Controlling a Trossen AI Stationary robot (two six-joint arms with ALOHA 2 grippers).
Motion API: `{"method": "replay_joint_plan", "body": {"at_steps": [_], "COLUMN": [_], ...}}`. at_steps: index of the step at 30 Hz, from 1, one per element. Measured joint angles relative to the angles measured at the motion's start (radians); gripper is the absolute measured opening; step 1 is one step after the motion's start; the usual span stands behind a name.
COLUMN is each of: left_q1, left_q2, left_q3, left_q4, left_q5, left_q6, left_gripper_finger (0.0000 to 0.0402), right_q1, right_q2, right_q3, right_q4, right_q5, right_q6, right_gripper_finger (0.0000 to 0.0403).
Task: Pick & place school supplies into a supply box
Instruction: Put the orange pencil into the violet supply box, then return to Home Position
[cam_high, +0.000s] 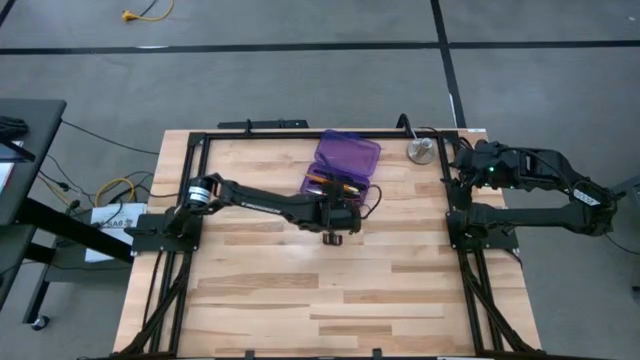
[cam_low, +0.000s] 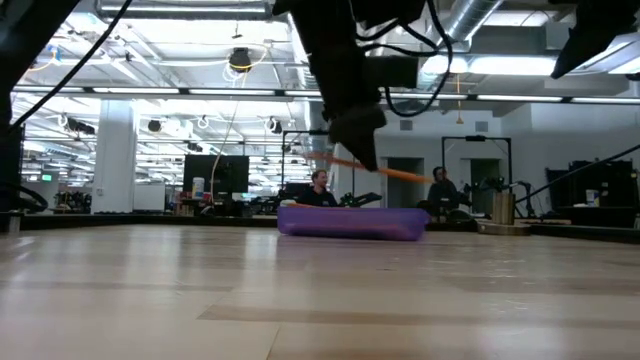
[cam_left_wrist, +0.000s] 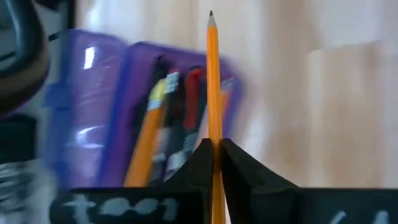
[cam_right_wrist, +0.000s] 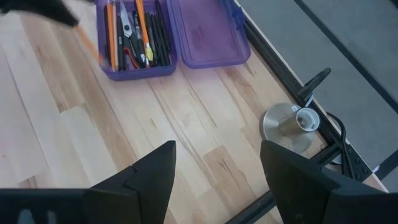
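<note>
We see a thin orange pencil (cam_left_wrist: 213, 81), sharpened tip forward, pinched in the left end effector (cam_left_wrist: 214, 158) above the tabletop (cam_high: 300, 290), just beside the open purple pencil case (cam_right_wrist: 205, 37). The case holds pencils, pens and scissors (cam_right_wrist: 126, 25). The right end effector (cam_right_wrist: 217, 165) waits spread near a silver disc (cam_right_wrist: 287, 127).

Two dark, jointed arms; left arm (cam_high: 265, 203) with a silver ring at its base joint, right arm (cam_high: 540, 190) showing a small green light, black cables trailing, black wedge-shaped fingers (cam_right_wrist: 152, 180)
</note>
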Motion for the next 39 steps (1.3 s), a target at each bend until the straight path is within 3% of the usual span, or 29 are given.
{"method": "replay_joint_plan", "body": {"at_steps": [4,7,20,28,35,39], "left_q1": [0.042,0.091,0.265,0.271,0.260,0.273], "left_q2": [-0.001,-0.003,-0.004,-0.004,-0.004,-0.027], "left_q3": [0.064,0.079,0.030,-0.004,0.012,0.017], "left_q4": [-0.115,-0.149,-0.101,-0.049,-0.050,-0.049], "left_q5": [-0.053,-0.037,0.293,0.322,0.211,0.310], "left_q6": [0.078,0.152,0.400,0.388,0.280,0.225], "left_gripper_finger": [0.0001,0.0000,0.0003,0.0057,0.0107,0.0115], "right_q1": [0.000,0.000,0.000,0.000,0.000,0.000], "right_q2": [0.000,0.000,0.000,0.000,0.002,0.002], "right_q3": [0.000,0.000,0.000,0.000,0.000,0.000], "right_q4": [0.001,0.001,0.002,0.003,0.003,0.003], "right_q5": [0.000,0.000,0.000,0.000,0.000,0.000], "right_q6": [0.000,0.000,0.001,0.001,0.002,0.010], "right_gripper_finger": [0.0230,0.0230,0.0230,0.0230,0.0230,0.0230]}}
